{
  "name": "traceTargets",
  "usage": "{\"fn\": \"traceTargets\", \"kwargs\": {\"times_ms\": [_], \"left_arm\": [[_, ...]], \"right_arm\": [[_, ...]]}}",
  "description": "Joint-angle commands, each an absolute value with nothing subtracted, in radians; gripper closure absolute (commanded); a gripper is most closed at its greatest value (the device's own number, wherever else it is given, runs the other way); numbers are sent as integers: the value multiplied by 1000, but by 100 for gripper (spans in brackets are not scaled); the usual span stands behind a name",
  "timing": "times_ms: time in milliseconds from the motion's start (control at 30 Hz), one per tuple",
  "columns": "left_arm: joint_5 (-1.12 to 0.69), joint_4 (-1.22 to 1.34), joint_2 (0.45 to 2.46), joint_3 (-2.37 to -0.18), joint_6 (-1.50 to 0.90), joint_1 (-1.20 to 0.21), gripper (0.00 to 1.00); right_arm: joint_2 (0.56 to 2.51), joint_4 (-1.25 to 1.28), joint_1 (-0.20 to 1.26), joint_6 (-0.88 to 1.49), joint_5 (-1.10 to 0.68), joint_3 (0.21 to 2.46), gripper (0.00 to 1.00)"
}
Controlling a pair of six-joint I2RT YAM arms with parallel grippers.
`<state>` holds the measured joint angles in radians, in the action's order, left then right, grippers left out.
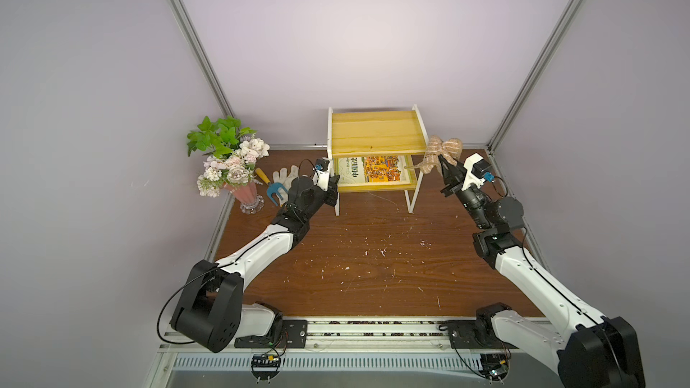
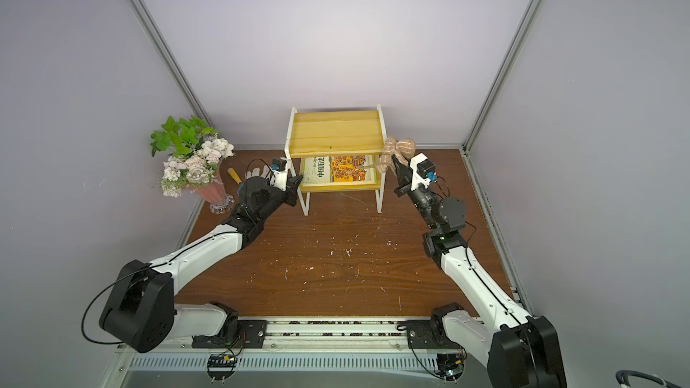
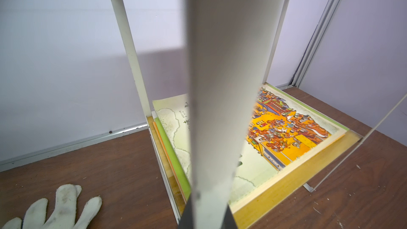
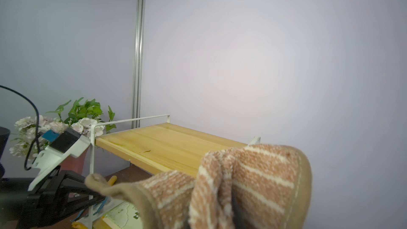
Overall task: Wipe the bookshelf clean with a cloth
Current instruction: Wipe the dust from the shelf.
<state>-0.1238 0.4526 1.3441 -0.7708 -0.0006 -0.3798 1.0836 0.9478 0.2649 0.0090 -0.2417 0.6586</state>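
The cloth (image 1: 450, 146) is pinched by the right gripper (image 1: 442, 161), right of centre beside the bookshelf (image 1: 377, 132). The rack's front-left leg is clamped by the left gripper (image 1: 334, 185).

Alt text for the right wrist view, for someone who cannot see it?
A bunched tan striped cloth fills the foreground, with the bookshelf and its yellow top board beyond. The left gripper clamps the shelf's front leg; flowers stand behind.
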Motion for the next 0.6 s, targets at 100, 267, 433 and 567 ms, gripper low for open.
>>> {"fn": "traceTargets", "kwargs": {"times_ms": [100,267,433,567], "left_arm": [[-170,374,1329,-794,-7,-376,100],[-187,381,1333,-798,-5,-375,100],[-183,394,1333,-788,-15,-373,100],[-197,392,1331,-782,-25,-364,100]], "right_arm": [[1137,921,271,-73,-155,540,100],[1112,840,270,-81,-274,740,100],[1166,848,273,-79,-226,852,100],[1152,818,272,-97,-134,701,100]]}}
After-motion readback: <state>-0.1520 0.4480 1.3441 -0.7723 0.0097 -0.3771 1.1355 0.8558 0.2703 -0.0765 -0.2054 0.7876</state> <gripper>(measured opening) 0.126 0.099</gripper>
